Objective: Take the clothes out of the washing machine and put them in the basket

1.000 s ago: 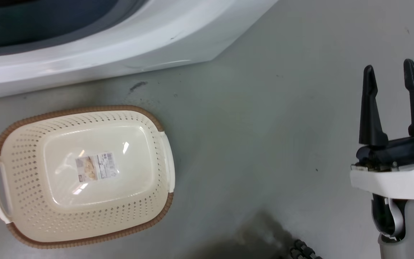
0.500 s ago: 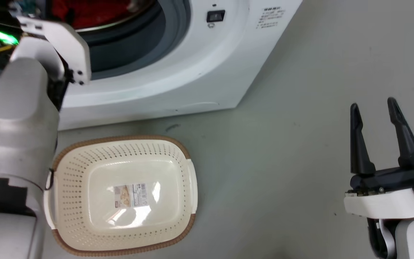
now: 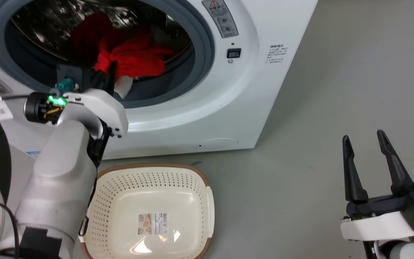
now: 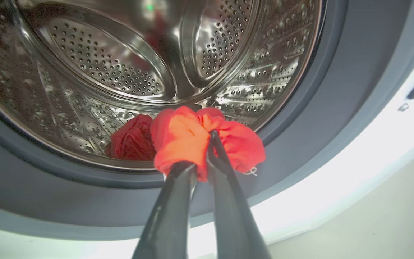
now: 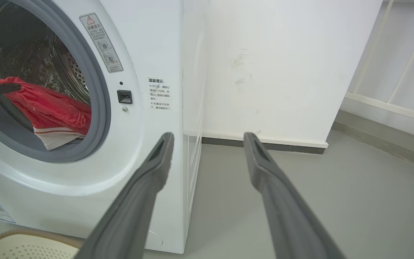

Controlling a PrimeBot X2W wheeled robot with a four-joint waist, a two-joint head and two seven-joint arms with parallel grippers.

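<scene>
Red clothes bunch in the left claw at the drum's rim.

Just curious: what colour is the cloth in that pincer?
Cloth is bright red with a white band; best in right wrist view.

The head view swings up, so the white front-loading washing machine now shows its open drum. The left hand, clamped on a bright-red fabric garment, draws back toward the grey porthole rim.
</scene>
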